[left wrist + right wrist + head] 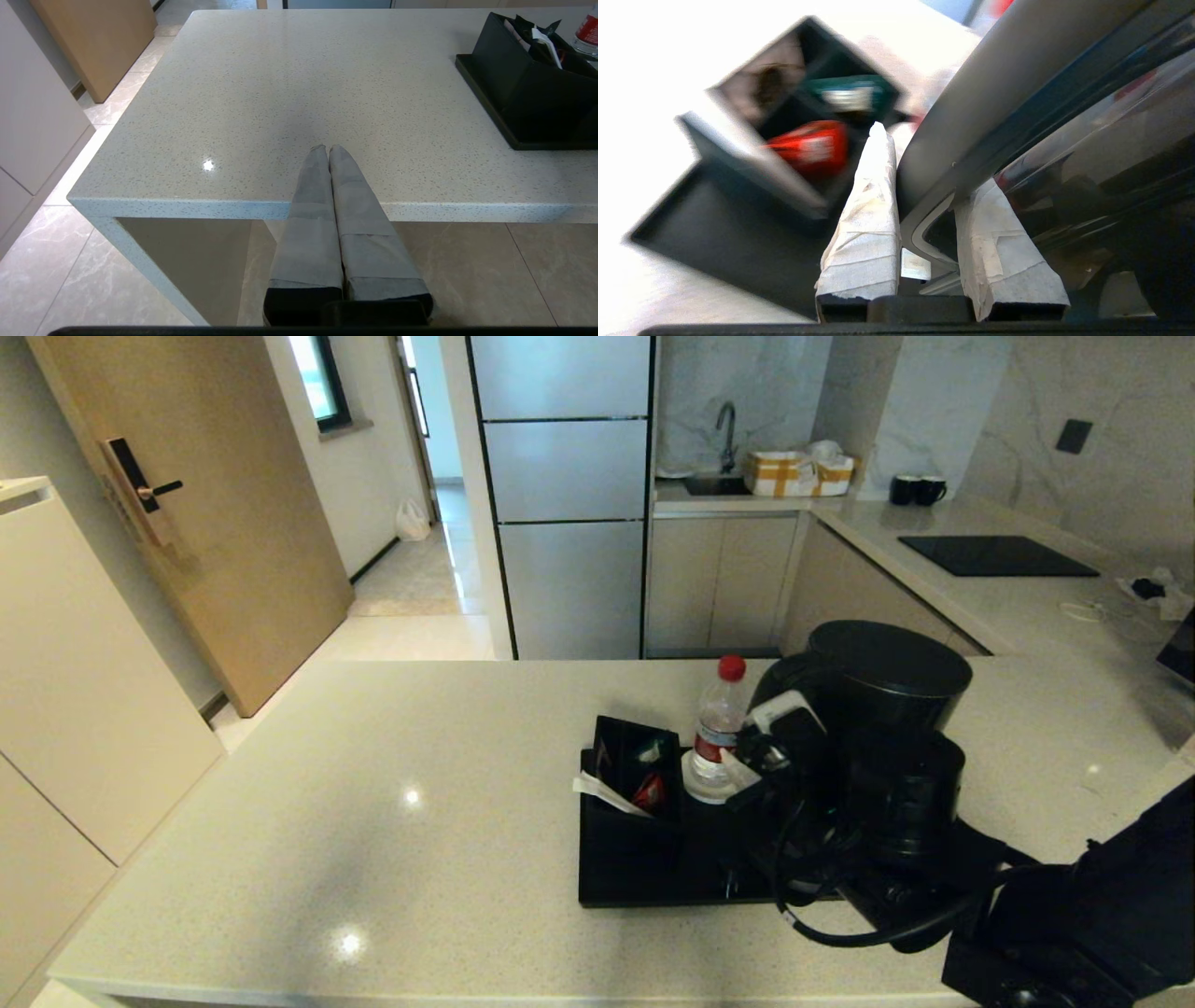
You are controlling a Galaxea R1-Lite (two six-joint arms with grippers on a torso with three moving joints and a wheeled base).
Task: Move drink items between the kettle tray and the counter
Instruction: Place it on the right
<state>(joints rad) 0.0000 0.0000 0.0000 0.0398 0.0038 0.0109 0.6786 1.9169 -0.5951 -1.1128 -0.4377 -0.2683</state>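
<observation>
Right tool (924, 186) clamped on the loop handle (971, 116) of the kettle (887, 728), taped fingers (864, 224) either side. Kettle lifted over the 3 o'clock end of the tray (635, 868), mid-counter (373, 803). Water bottle (717, 733) upright just at its 9 o'clock; sachet box (635, 775) beyond. Left tool (328, 154) pressed closed, empty, over the counter's near edge.

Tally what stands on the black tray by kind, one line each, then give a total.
Electric kettle, its handle between the right gripper fingers, lifted off the tray: 0
Red-capped water bottle: 1
Black sachet box: 1
White coaster under the bottle: 1
Total: 3 in view on the kettle tray

The left gripper hangs parked by the counter edge.
</observation>
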